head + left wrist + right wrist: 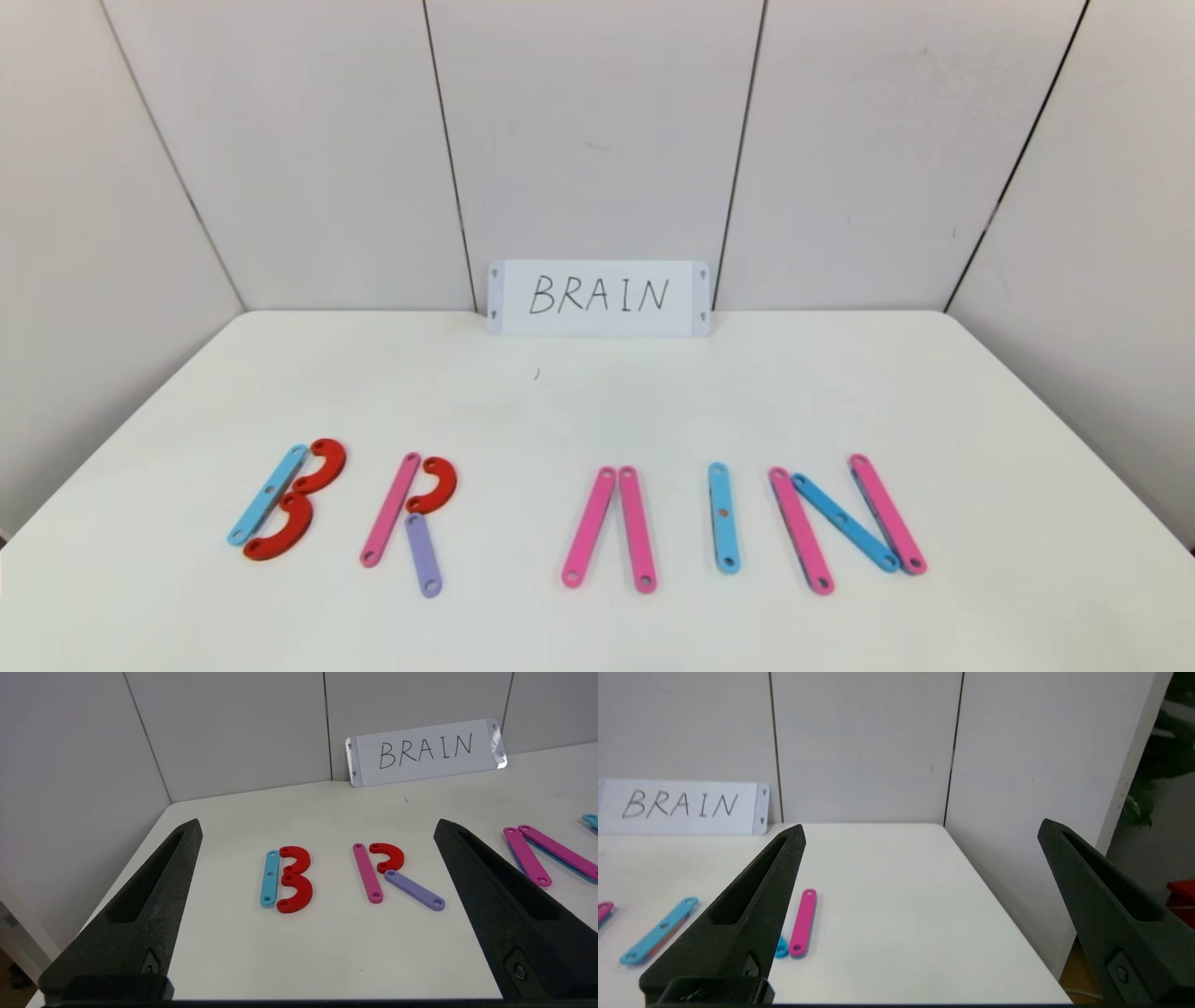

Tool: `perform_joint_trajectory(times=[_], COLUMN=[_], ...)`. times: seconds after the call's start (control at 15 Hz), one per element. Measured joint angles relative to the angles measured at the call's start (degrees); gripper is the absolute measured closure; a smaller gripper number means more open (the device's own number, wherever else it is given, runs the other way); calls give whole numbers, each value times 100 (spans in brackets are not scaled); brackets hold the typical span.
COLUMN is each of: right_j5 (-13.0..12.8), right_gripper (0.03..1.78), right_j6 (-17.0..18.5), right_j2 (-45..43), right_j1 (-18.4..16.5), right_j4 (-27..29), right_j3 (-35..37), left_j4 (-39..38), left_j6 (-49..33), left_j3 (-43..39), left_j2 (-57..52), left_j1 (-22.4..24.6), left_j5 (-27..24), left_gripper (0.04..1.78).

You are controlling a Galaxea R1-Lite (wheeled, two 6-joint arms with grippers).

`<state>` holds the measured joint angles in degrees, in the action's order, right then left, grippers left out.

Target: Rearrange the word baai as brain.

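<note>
White table carries the plastic letters across its near half, reading B R A I N; the A lacks a crossbar, though no spare strip shows. Judged near done: only nudge strips, don't scatter neighbours. White card stands against the back wall, well clear. Left gripper and right gripper hover, jaws wide apart, empty.

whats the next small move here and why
Probably nothing more than adding a crossbar, if a piece exists: B, R, I and N match the card, but the A is two pink strips alone. No spare piece shows; both grippers hang open, clear of the letters.
</note>
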<state>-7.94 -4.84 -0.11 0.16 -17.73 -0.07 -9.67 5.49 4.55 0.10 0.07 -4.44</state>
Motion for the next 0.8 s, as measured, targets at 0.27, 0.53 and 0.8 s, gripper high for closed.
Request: perform_joint_trajectory(times=[0.27, 0.53, 0.8], right_j5=[122, 653, 741], right_gripper=[7, 7, 7], right_j6=[35, 35, 221], right_j2=[0, 4, 9], right_j1=[0, -6, -6], right_j4=[770, 1341, 1791], right_j3=[7, 7, 7], left_j4=[-284, -279, -232], left_j6=[29, 55, 46], left_j3=[-404, -450, -455], left_j2=[1, 0, 0], left_j1=[0, 0, 0], left_j5=[0, -11, -10], left_gripper=[8, 8, 8])
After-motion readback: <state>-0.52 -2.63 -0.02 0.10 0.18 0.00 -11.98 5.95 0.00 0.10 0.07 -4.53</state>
